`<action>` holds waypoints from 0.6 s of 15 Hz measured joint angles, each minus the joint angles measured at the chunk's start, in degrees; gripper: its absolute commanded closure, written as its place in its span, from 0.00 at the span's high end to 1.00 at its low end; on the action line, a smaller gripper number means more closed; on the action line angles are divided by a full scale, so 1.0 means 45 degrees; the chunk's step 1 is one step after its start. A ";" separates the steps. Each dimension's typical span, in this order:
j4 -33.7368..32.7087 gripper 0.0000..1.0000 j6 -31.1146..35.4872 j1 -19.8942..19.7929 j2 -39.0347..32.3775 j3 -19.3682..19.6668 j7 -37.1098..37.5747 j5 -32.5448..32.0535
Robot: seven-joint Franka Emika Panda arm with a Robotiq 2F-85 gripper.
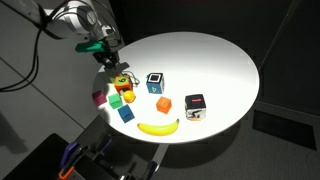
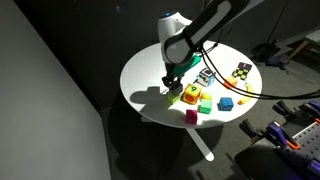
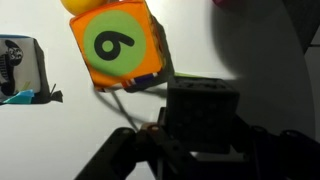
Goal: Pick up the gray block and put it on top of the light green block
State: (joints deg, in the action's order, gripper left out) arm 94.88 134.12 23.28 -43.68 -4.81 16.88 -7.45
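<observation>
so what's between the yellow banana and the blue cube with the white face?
The small orange block sits between the yellow banana and the blue white-faced cube, in an exterior view.

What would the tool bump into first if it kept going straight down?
Probably the light green block; the gray block in the tool would touch first. Depth is unclear.

One banana [image 1: 158, 127], one round table [image 1: 225, 55], and blocks, I make it nine: the gray block [image 3: 203, 110] plus eight on the table.
</observation>
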 measured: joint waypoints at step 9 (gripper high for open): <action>-0.0155 0.31 0.0000 0.0005 -0.0239 0.0001 0.0000 0.0000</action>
State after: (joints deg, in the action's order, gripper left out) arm 94.18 134.12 23.30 -44.75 -4.81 16.87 -7.45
